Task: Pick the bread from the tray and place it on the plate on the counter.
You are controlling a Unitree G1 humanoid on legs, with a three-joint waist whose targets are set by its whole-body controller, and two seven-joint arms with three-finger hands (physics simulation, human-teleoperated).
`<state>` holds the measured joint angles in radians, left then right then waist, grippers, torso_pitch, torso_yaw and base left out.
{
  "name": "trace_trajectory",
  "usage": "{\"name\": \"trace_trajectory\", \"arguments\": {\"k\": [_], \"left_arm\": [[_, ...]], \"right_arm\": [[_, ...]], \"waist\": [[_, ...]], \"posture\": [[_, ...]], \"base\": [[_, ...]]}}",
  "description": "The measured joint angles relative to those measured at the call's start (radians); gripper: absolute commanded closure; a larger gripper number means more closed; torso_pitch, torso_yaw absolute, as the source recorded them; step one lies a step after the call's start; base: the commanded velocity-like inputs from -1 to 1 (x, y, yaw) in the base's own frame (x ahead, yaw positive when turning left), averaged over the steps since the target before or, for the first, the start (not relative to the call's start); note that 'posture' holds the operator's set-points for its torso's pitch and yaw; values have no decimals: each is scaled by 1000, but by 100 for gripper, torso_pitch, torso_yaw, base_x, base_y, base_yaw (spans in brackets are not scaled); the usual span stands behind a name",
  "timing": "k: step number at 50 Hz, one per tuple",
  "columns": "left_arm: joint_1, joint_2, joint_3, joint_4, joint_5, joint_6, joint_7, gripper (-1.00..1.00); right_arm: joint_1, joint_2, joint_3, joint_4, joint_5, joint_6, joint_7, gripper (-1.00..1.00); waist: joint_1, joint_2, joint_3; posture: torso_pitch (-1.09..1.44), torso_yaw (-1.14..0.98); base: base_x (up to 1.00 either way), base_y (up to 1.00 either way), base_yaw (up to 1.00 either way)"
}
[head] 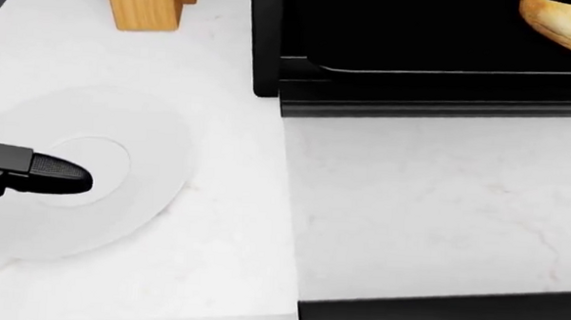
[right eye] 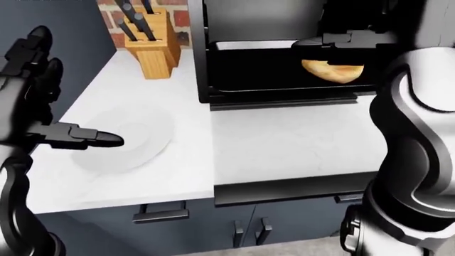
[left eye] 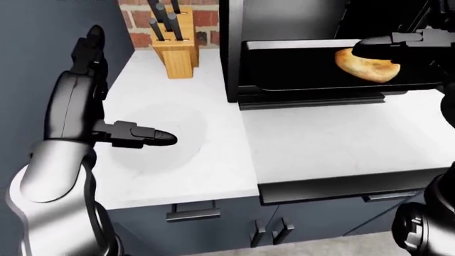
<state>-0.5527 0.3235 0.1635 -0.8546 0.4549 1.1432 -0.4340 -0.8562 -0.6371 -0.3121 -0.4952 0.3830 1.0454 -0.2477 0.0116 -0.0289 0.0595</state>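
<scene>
Left-eye view: bread [left eye: 366,64] lies on the black tray [left eye: 298,74], toward the tray's right end, inside the dark oven opening at the far edge of the desk [left eye: 320,138]. Right robot hand [left eye: 394,45] reaches in from the right, one finger laid across the top of the loaf; the others are hidden, so cannot tell whether it is clamped or merely resting. Left robot hand [left eye: 135,136] is held over the plate [left eye: 160,141], fingers spread apart, one pointing right, holding nothing. Knife block [left eye: 174,48] stands at the desk's far left corner.

Head view: camera looks down. Plate [head: 79,171] sits near the desk's left edge, bare; a left fingertip [head: 59,174] overlaps its centre. Only a corner of the bread [head: 567,28] shows at top right, on the tray.

Right-eye view: bread [right eye: 330,70] has its long axis running left-right along the tray. Right robot hand [right eye: 341,41] is directly above it, touching or nearly so. Plate [right eye: 132,140] lies well apart, to the left and nearer the desk's near edge.

Judgement: right hand is far nearer the bread; carry will go leftward and toward the near edge.
</scene>
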Motion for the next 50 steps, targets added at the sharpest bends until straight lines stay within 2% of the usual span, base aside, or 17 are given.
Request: {"name": "trace_trajectory", "arguments": {"k": [5, 16, 23, 31, 40, 50], "left_arm": [[8, -3, 1, 4, -2, -9, 4, -100], [27, -14, 1, -5, -1, -20, 10, -100], [33, -22, 1, 12, -6, -38, 18, -100], [26, -20, 4, 29, -19, -49, 22, -100], [29, -20, 8, 32, -27, -58, 27, -100], [44, -17, 10, 12, -32, -53, 26, -100]], "right_arm": [[-33, -6, 12, 31, -79, 64, 33, -100], [-125, -8, 72, 96, -317, 209, 111, -100], [-206, -5, 151, 180, -481, 290, 202, -100], [-290, 21, 239, 281, -659, 344, 371, -100], [-326, 111, 242, 414, -839, 285, 493, -100], [-342, 166, 215, 538, -951, 192, 536, -100]], "waist": [[0, 0, 2], [2, 2, 1], [1, 6, 0], [-2, 11, -1], [-2, 22, -2], [-3, 28, -6]], "posture": [[0, 0], [0, 0], [0, 0], [0, 0], [0, 0], [0, 0]], "base": [[0, 0, 0], [0, 0, 0], [0, 0, 0], [0, 0, 0], [0, 0, 0], [0, 0, 0]]}}
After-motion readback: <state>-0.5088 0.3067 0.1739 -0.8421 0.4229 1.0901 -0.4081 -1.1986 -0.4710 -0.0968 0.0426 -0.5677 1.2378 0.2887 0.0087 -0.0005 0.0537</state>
